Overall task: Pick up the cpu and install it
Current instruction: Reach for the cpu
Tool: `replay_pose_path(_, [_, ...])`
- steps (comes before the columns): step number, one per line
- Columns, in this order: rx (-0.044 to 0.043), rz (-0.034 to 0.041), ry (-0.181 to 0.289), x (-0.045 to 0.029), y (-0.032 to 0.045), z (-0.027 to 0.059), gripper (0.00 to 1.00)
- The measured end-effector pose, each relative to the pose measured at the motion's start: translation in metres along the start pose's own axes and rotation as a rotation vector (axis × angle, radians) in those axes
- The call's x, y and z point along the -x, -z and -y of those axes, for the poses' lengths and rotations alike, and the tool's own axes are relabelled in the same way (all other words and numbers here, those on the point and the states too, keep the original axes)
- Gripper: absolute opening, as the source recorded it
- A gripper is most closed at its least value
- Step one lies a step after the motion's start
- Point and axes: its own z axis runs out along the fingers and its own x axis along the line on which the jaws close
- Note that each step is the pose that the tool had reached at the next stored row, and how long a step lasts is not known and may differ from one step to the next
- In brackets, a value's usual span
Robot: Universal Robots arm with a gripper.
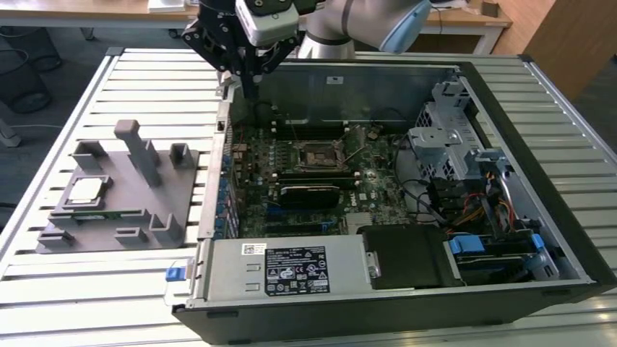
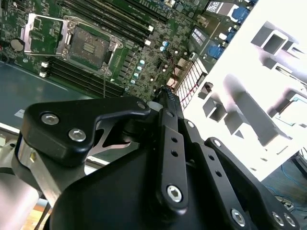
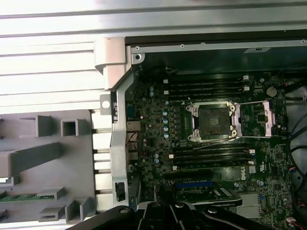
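cpu [image 1: 85, 190] on grey holder [image 1: 144, 206], gripper [image 1: 248, 94] well apart, above computer case [image 1: 386, 87]

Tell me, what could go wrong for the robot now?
The gripper hangs close to the computer case's metal wall, so it might bump it. The cpu lies on the grey holder among tall posts, which the gripper might knock. The open socket looks delicate; a tilted cpu might damage it.

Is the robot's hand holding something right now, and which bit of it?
Nothing. The hand hangs empty over the back edge of the computer case. The cpu lies on the grey holder beside the case.
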Motion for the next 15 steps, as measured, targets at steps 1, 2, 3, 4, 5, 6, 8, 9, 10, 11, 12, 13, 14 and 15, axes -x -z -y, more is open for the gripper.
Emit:
replay_pose_path(1, [0.0, -0.0001, 0.0, -0.0008, -0.0001, 0.0001, 0.11])
replay_pose_path(2, [-0.0001, -0.0001, 0.0, -0.0016, -0.0002, 0.0001, 0.11])
replay_pose_path(3, [0.0, -0.0002, 0.0, -0.0024, -0.0002, 0.0002, 0.11])
replay_pose_path(4, [0.0001, -0.0002, 0.0, -0.0032, -0.0004, 0.0002, 0.11])
replay_pose_path(5, [0.0, -0.0003, 0.0, -0.0039, -0.0004, 0.0003, 0.11])
replay_pose_path(6, [0.0, -0.0003, 0.0, -0.0046, -0.0005, 0.0004, 0.11])
replay_pose_path(8, [0.0, -0.0004, 0.0, -0.0061, -0.0006, 0.0005, 0.11])
replay_pose_path(9, [0.0, -0.0004, 0.0, -0.0069, -0.0007, 0.0005, 0.11])
replay_pose_path(10, [-0.0001, -0.0005, 0.0, -0.0078, -0.0007, 0.0006, 0.11])
replay_pose_path(11, [-0.0001, -0.0005, 0.0, -0.0088, -0.0008, 0.0007, 0.11])
replay_pose_path(12, [0.0, -0.0004, 0.0, -0.0098, -0.0009, 0.0008, 0.11])
replay_pose_path(13, [0.0, -0.0004, 0.0, -0.0108, -0.001, 0.0009, 0.11])
replay_pose_path(14, [-0.0001, -0.0005, 0.0, -0.0118, -0.001, 0.0009, 0.11])
replay_pose_path(15, [0.0, -0.0004, 0.0, -0.0126, -0.0012, 0.001, 0.11])
